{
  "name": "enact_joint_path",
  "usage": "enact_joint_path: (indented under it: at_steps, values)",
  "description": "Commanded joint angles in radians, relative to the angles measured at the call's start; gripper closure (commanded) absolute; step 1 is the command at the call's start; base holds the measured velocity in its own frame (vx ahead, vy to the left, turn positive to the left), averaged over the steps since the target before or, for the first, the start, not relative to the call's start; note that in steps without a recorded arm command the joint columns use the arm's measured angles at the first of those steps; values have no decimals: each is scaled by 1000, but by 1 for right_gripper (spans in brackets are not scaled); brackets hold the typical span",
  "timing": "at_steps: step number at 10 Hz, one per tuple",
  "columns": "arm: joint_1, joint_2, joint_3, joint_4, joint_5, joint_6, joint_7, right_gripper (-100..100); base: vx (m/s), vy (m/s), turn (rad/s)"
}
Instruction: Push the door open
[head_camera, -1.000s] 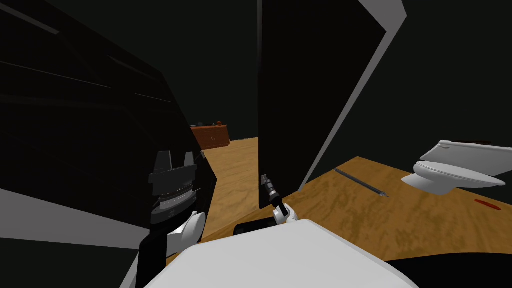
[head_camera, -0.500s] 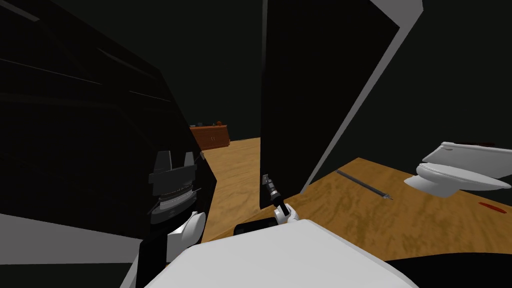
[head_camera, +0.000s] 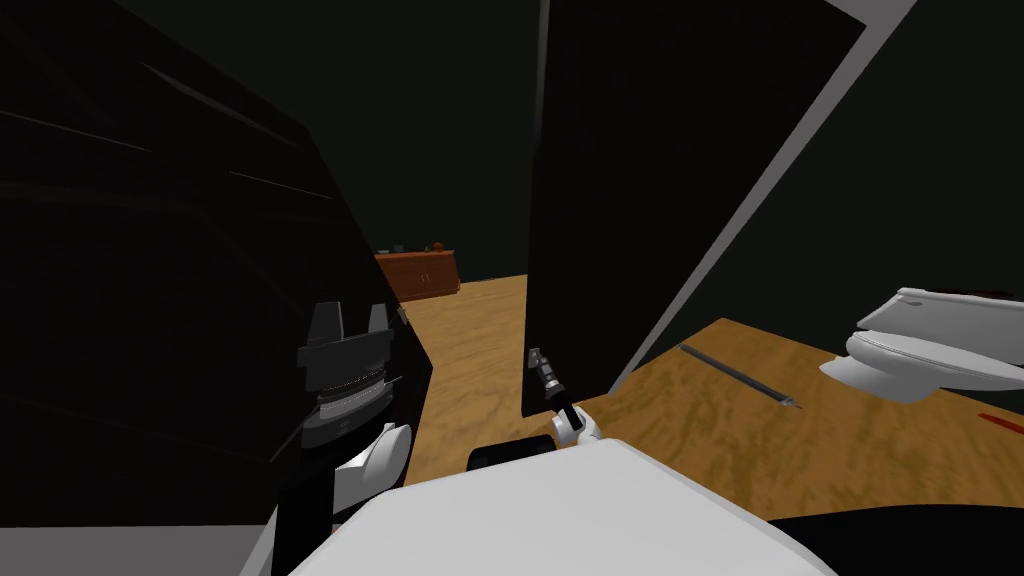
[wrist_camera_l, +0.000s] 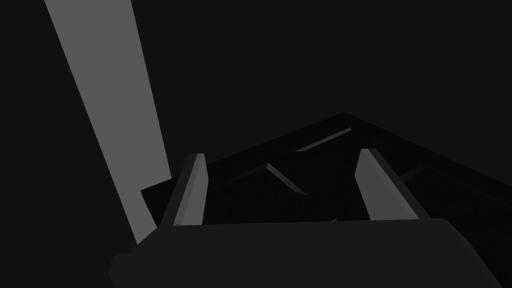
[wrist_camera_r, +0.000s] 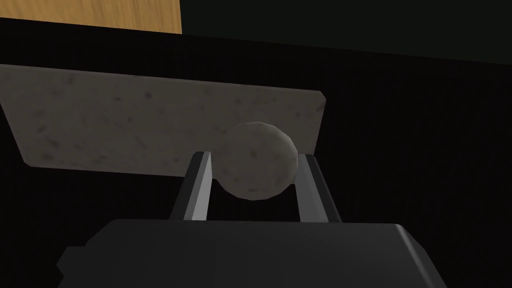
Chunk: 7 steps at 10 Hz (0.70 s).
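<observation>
The door (head_camera: 660, 180) is a dark panel that stands ajar ahead of me, its free edge near the middle of the head view. My right gripper (head_camera: 537, 357) reaches to that edge. In the right wrist view its fingers (wrist_camera_r: 200, 185) press both sides of a round, mottled grey door knob (wrist_camera_r: 255, 160), which sits on a grey backplate (wrist_camera_r: 125, 125) against the dark door face. My left gripper (head_camera: 348, 320) is raised at the left, close to a dark panelled surface (head_camera: 150, 250). It stands open (wrist_camera_l: 281, 156) with nothing between its fingers.
Through the gap, wooden floor (head_camera: 470, 330) runs to a brown cabinet (head_camera: 420, 272). A white toilet (head_camera: 930, 350) stands at the right, with a dark rod (head_camera: 738, 376) and a red mark (head_camera: 1005, 422) on the floor near it. A grey frame strip (head_camera: 760, 190) slants beside the door.
The whole head view has shifted: the toilet and rod have slid right. The door's edge has moved a little right and its top has swung further away, widening the gap. The right gripper stays on the knob.
</observation>
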Motion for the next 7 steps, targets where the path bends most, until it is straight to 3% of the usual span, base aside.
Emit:
enact_joint_path:
  at_steps: [1,2,3,4,7]
  values:
    - [7,-21,-36,-23,-5,15,0,100,134,47,-59]
    - [7,-21,-36,-23,-5,15,0,100,127,43,-58]
    - [5,-27,-63,-20,-7,14,2,100,157,56,-81]
    - [30,-26,-41,-62,-5,33,-4,-100,-45,42,-64]
    - [37,-21,-40,-68,-8,31,-8,-100,-199,53,-30]
